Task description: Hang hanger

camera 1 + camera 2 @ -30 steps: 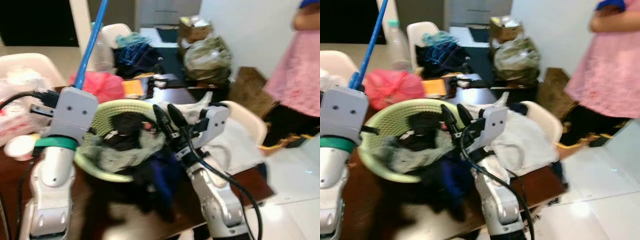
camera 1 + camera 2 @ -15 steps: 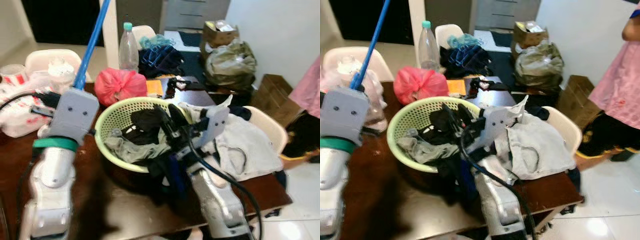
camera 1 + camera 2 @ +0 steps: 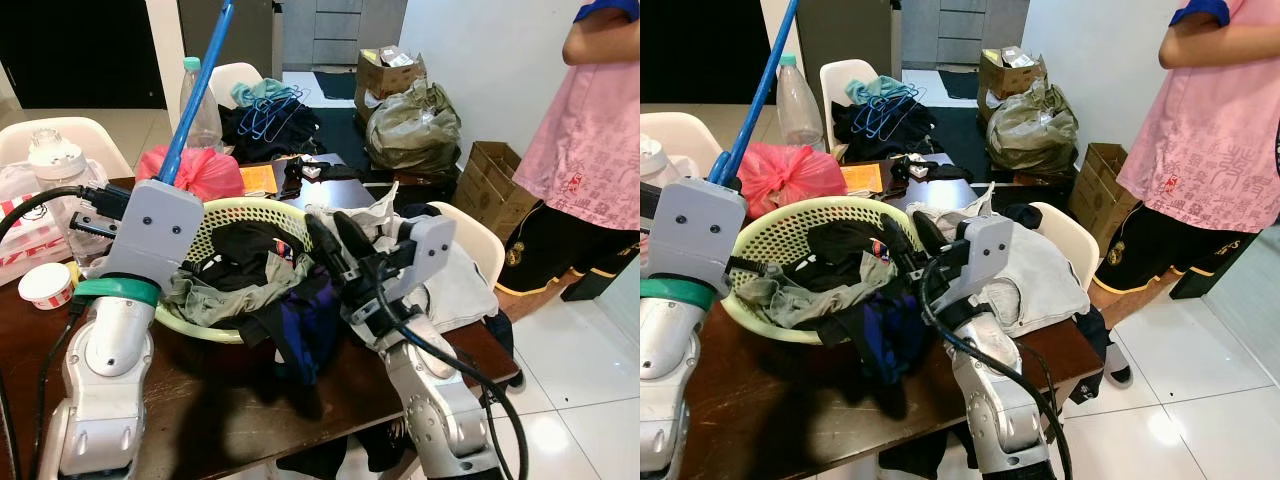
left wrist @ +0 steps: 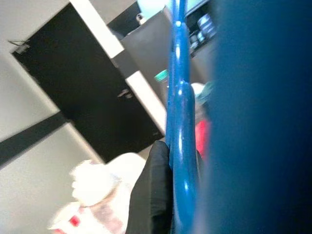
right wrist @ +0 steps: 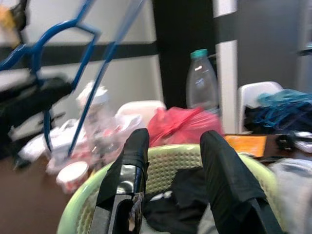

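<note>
1. The left gripper (image 4: 168,195) is clamped on the blue hanger (image 3: 196,90). It holds the hanger up high, over the left side of the worktop (image 3: 220,385).
2. The hanger looks thin, hard and light. It looks smooth too, so it may slip or turn in the grip. Holding it low on a straight bar, as now, looks best.
3. The right gripper (image 5: 170,170) has its fingers apart and holds nothing. It hangs just over the green basket (image 3: 790,225) full of clothes (image 3: 235,275).
4. A pile of more hangers (image 3: 270,105) lies on a chair far behind the basket. A person (image 3: 1210,130) stands at the right.
</note>
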`<state>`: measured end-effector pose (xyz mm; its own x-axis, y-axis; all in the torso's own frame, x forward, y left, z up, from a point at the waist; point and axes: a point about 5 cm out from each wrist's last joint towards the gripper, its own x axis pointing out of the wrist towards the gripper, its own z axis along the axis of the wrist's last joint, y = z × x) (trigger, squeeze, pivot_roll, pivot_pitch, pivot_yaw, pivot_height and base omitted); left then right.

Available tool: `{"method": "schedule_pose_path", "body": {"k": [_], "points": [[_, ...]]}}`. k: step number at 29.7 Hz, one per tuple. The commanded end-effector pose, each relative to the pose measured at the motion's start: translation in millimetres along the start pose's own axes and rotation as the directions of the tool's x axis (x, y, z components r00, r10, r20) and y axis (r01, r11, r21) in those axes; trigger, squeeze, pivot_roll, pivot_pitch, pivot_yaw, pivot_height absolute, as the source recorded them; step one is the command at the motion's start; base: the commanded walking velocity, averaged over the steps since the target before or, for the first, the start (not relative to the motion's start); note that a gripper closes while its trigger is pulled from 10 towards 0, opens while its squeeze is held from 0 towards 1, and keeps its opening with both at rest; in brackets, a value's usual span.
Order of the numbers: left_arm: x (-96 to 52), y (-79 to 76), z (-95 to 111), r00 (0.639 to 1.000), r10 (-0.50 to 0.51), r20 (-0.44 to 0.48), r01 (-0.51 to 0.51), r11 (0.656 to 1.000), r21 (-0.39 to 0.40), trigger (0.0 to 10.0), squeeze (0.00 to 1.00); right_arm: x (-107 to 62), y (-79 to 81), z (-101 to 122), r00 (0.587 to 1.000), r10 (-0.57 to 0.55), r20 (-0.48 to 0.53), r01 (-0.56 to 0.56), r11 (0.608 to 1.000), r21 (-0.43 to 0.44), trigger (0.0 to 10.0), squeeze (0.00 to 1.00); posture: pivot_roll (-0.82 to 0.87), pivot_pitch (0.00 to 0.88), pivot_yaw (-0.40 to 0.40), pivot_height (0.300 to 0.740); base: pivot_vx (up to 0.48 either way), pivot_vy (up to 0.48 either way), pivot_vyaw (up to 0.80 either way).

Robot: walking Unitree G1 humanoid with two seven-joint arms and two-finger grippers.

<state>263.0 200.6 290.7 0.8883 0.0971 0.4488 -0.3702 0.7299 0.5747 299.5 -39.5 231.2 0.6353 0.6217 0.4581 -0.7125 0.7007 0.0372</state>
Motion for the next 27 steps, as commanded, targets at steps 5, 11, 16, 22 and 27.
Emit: {"method": "schedule_pose_path", "body": {"k": [5,11,16,22,27], "points": [[-1.5,33.7,-15.0,0.998,0.041,-0.051,-0.026,0.96,0.279,10.0,0.0,22.4,3.1,-18.7,0.988,0.08,-0.132,-0.088,0.994,-0.061,10.0,0.0,0.2,0.109,-0.034,0.74,0.0,0.0,0.0],[-23.2,63.1,-8.0,0.988,-0.12,-0.097,0.144,0.944,0.296,10.0,0.0,84.2,7.0,-43.7,0.938,0.016,-0.346,-0.063,0.99,-0.123,10.0,0.0,0.34,0.188,-0.086,0.74,0.0,0.0,0.0],[-30.0,36.6,6.9,0.973,-0.229,-0.033,0.231,0.954,0.19,10.0,0.0,92.9,10.0,-49.6,0.91,0.003,-0.415,-0.071,0.986,-0.15,10.0,0.0,0.38,0.208,-0.1,0.74,0.0,0.0,0.0],[-35.4,22.2,20.4,0.966,-0.258,0.002,0.254,0.952,0.172,10.0,0.0,97.5,-2.5,-50.3,0.857,-0.041,-0.514,-0.141,0.94,-0.31,10.0,0.0,0.42,0.215,-0.116,0.74,0.0,0.0,0.0],[-38.3,29.0,21.4,0.969,-0.248,-0.005,0.245,0.951,0.187,10.0,0.0,92.9,-18.0,-52.0,0.817,-0.1,-0.568,-0.166,0.902,-0.398,10.0,0.0,0.43,0.217,-0.119,0.74,0.0,0.0,0.0]]}}
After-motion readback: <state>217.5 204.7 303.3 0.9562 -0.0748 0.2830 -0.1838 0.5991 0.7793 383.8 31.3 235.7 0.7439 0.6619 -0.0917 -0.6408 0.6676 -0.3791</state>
